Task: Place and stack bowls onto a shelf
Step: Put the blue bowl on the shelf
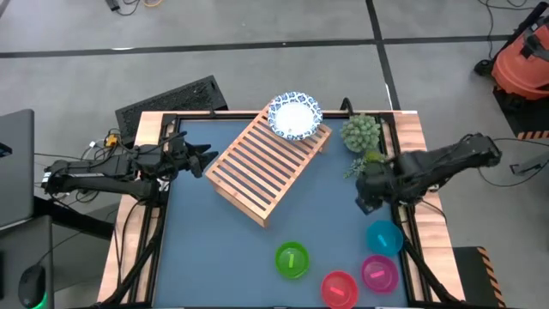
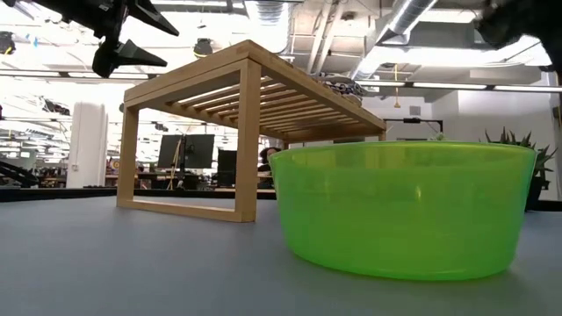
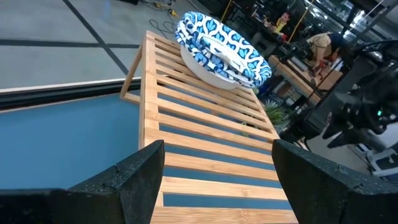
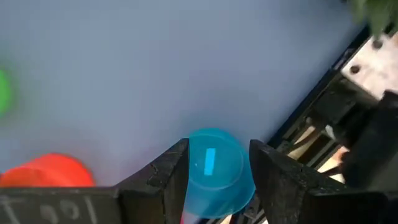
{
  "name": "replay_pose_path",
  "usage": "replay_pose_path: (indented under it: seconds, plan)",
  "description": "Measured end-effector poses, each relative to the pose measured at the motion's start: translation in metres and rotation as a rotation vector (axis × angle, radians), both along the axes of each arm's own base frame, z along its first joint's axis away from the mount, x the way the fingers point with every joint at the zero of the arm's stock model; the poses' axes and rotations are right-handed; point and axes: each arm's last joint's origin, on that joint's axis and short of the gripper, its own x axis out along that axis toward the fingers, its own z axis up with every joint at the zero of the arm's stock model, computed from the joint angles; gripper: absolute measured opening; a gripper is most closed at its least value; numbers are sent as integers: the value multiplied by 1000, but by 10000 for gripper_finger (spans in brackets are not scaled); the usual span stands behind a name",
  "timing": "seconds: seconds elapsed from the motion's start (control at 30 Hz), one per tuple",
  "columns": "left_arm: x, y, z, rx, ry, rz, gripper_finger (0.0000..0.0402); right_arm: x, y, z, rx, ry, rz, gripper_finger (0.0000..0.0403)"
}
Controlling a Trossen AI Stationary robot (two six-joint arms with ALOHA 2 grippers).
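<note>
High view is showing the wooden shelf sitting slanted near the table's far edge. White bowls with blue rims are sitting stacked on its far end. The left gripper is hanging by the left edge, jaws wide. The right gripper is hanging above the teal bowl, jaws part open.

A green bowl sits close up, the wooden shelf standing behind it.

bright even overhead light; right wrist view blurred; green bowl sharp.
</note>
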Motion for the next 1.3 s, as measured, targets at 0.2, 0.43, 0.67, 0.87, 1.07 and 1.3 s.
replay_pose_path:
  seconds: [0.2, 0.43, 0.67, 0.87, 1.07, 1.3]
  plan:
    - [0, 0, -1, -28, -8, 6, 281, 8, 29, -34, 11, 21, -37, 192]
    - [0, 0, -2, -30, 0, 8, 281, 20, 57, -65, 14, 53, -73, 192]
    - [-1, 0, -2, -29, 7, 11, 281, 24, 78, -86, 5, 178, -78, 192]
    - [-1, 0, -2, -30, 7, 11, 281, 32, 94, -102, 30, 177, -61, 192]
    - [-1, 0, -2, -27, 9, 10, 281, 38, 100, -117, 26, 232, -63, 192]
    - [-1, 0, -2, -28, 10, 10, 281, 42, 106, -136, 39, 320, 0, 155]
